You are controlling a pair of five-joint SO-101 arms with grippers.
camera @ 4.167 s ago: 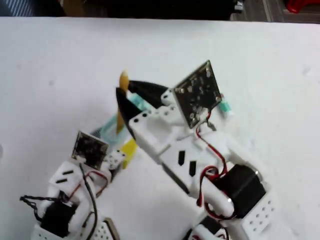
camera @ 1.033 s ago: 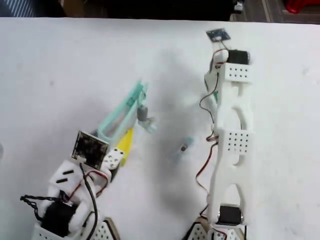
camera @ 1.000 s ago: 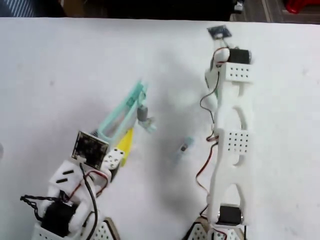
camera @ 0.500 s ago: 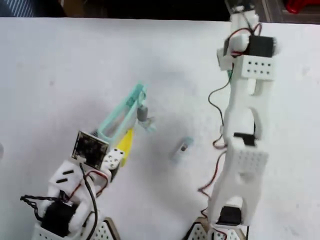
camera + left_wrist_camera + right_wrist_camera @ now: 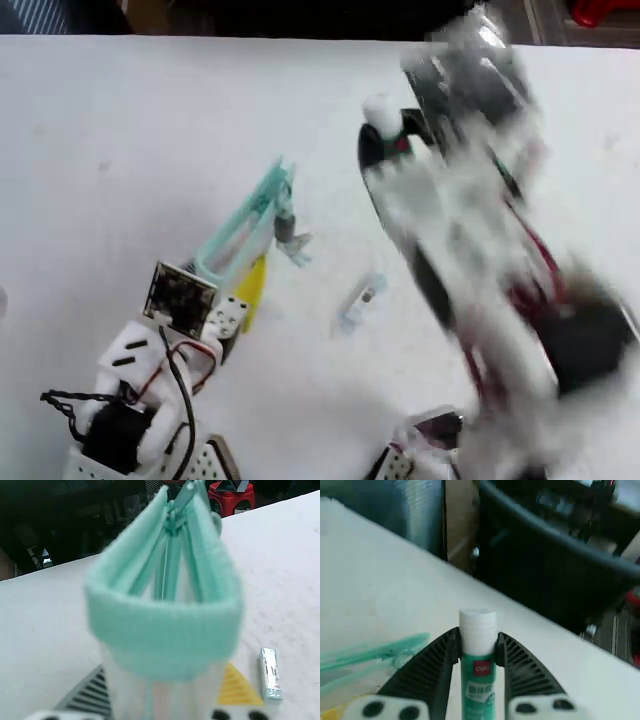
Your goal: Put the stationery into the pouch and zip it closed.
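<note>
The mint-green pouch [image 5: 245, 225] lies slanted on the white table, and my left gripper [image 5: 240, 292] is shut on its near end, one yellow finger [image 5: 251, 283] showing beside it. In the left wrist view the pouch [image 5: 165, 625] stands close up with its zipper [image 5: 172, 527] parted. My right gripper [image 5: 478, 640] is shut on a green glue stick [image 5: 478, 672] with a white cap. From above, the right gripper [image 5: 385, 135] hangs blurred to the right of the pouch's far end, the glue stick's cap [image 5: 380, 110] sticking out. A small silvery-blue packet [image 5: 360, 303] lies between the arms.
The same packet [image 5: 269, 674] lies on the table just beside the left gripper's yellow finger [image 5: 239, 686]. Off to one side of the held glue stick is the pouch [image 5: 370, 652]. The table's far edge [image 5: 250, 38] borders dark clutter behind it.
The right arm, stretched out to the table's far edge before, has swung back toward the pouch with the glue stick in its gripper. The left arm and pouch have stayed put.
</note>
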